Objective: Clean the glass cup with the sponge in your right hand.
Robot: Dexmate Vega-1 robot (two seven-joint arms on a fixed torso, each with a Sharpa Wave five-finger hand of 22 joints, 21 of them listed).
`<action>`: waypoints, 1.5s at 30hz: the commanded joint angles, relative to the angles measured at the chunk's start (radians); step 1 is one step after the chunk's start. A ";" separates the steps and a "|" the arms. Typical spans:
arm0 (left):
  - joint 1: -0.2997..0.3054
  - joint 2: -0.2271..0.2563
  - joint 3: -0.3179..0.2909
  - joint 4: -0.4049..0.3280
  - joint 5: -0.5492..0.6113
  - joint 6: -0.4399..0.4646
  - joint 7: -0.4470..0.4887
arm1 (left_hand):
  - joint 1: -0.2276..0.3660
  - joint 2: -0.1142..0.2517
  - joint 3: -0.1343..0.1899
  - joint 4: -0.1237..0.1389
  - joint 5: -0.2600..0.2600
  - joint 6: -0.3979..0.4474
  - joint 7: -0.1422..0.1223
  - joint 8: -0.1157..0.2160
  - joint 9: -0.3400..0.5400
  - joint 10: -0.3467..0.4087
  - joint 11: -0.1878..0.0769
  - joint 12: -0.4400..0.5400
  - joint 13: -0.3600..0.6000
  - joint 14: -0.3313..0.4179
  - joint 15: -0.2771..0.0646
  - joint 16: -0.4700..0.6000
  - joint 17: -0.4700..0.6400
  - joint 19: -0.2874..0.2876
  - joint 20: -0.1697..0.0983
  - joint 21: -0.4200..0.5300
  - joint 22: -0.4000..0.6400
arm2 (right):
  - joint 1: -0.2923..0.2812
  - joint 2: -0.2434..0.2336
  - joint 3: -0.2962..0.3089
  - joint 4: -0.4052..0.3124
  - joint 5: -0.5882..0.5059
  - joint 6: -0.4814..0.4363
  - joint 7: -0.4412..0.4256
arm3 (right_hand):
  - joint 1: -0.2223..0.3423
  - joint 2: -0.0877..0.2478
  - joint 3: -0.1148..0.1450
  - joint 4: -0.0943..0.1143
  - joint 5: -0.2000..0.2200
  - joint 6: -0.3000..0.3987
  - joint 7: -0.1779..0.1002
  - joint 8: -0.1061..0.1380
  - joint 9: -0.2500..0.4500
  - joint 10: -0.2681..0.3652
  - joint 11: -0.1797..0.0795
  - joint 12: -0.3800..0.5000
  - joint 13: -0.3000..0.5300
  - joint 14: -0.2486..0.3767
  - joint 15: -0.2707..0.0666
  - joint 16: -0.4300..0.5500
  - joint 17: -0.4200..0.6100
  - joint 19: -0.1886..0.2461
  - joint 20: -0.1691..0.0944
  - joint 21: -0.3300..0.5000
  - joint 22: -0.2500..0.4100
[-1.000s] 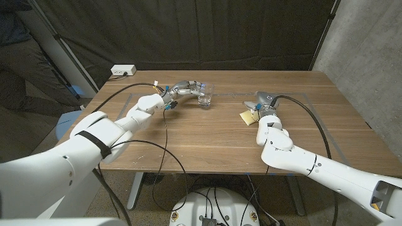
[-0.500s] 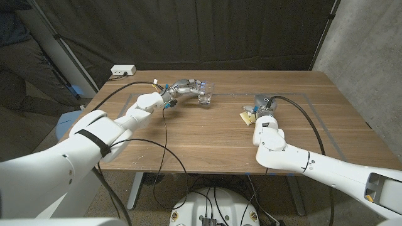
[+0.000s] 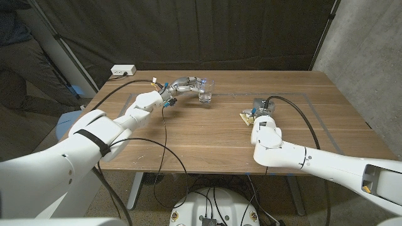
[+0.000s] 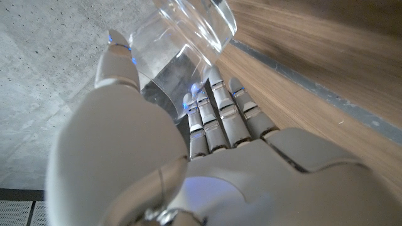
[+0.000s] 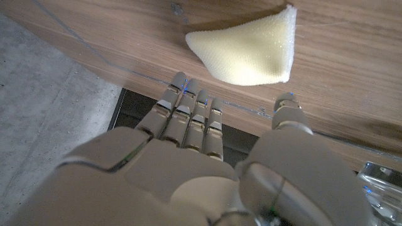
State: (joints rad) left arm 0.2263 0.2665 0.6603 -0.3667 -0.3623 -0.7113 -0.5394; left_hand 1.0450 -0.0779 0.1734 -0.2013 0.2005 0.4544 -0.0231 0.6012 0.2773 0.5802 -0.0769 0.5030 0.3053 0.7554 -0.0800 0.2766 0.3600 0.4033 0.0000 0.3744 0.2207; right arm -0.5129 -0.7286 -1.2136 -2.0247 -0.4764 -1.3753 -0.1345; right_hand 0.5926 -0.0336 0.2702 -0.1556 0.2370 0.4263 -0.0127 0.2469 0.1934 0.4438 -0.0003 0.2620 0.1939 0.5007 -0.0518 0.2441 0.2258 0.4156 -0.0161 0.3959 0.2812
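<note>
At the back middle of the wooden table (image 3: 188, 138), my left hand (image 3: 186, 85) grips the clear glass cup (image 3: 206, 93). The left wrist view shows the glass cup (image 4: 188, 28) tilted between the thumb and the fingers of the left hand (image 4: 188, 157). A pale yellow sponge (image 3: 246, 116) lies on the table, right of centre. My right hand (image 3: 261, 107) stands just behind and right of it, empty. In the right wrist view the sponge (image 5: 248, 47) lies just past the spread fingers (image 5: 185, 119) of the right hand (image 5: 201, 163), not touched by them.
A white power strip (image 3: 123, 70) sits at the table's back left corner, with cables trailing along both arms. Thin blue tape lines (image 3: 295, 95) mark both halves of the table. A person (image 3: 16, 44) stands at the far left, beyond the table.
My left hand has lifted the glass cup slightly. My right forearm has swung inward while the hand stays by the sponge.
</note>
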 commanded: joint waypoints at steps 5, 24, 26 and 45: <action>-0.002 -0.002 -0.011 0.000 -0.003 -0.007 -0.011 | 0.158 0.154 0.078 0.065 0.004 0.132 -0.102 0.197 0.036 0.131 -0.124 0.003 0.023 0.015 -0.142 -0.008 0.006 -0.008 -0.001 0.009 0.005 | 0.027 0.021 -0.034 0.058 -0.095 -0.021 0.177 | 0.007 0.011 0.004 0.010 0.009 0.002 -0.002 0.000 0.001 -0.003 -0.002 -0.001 0.005 -0.005 -0.068 -0.001 0.007 -0.001 -0.006 0.008 0.005; 0.002 -0.001 -0.018 -0.003 -0.007 -0.023 -0.012 | 0.156 0.154 0.083 0.068 0.004 0.131 -0.098 0.209 0.038 0.135 -0.123 0.003 0.029 0.018 -0.143 -0.016 0.013 -0.010 -0.006 0.015 0.005 | 0.060 0.021 -0.060 0.093 -0.064 -0.021 0.219 | 0.013 0.040 0.005 0.024 0.022 0.156 -0.063 0.044 -0.001 0.020 -0.033 -0.006 0.005 0.003 -0.073 0.003 0.027 -0.008 -0.011 0.041 0.032; 0.004 -0.001 -0.020 -0.004 -0.009 -0.030 -0.016 | 0.155 0.154 0.083 0.068 0.004 0.130 -0.099 0.209 0.037 0.134 -0.123 0.003 0.029 0.018 -0.142 -0.016 0.013 -0.011 -0.006 0.015 0.005 | 0.060 0.019 -0.059 0.091 -0.059 -0.021 0.219 | 0.021 0.043 0.006 0.021 0.025 0.202 -0.076 0.056 -0.002 0.031 -0.036 -0.004 0.005 0.014 -0.081 0.005 0.028 -0.007 -0.013 0.050 0.038; 0.013 0.000 -0.028 -0.011 -0.012 -0.064 -0.035 | 0.150 0.155 0.087 0.073 0.004 0.128 -0.098 0.218 0.034 0.133 -0.124 0.001 0.035 0.021 -0.141 -0.024 0.019 -0.012 -0.009 0.022 0.004 | -0.027 0.020 0.015 0.065 0.003 -0.007 -0.007 | 0.213 0.181 0.085 -0.006 0.017 0.577 -0.128 0.139 -0.007 0.218 -0.110 0.036 -0.002 0.141 -0.145 0.045 0.059 0.038 -0.061 0.164 0.093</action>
State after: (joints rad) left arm 0.2344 0.2655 0.6367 -0.3740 -0.3718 -0.7602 -0.5649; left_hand 1.0454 -0.0782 0.1773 -0.2052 0.2004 0.4611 -0.0231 0.6014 0.2774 0.5803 -0.0771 0.5000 0.3237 0.7644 -0.0820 0.2550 0.3758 0.3923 -0.0109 0.3901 0.2206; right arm -0.4732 -0.7148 -1.2590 -1.9451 -0.5103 -1.3955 0.0185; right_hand 0.7696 0.1300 0.3403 -0.1610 0.2609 0.8090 -0.0032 0.3702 0.1831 0.6332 -0.1027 0.2888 0.1904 0.6224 -0.0575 0.2804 0.2785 0.4411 -0.0412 0.5416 0.3639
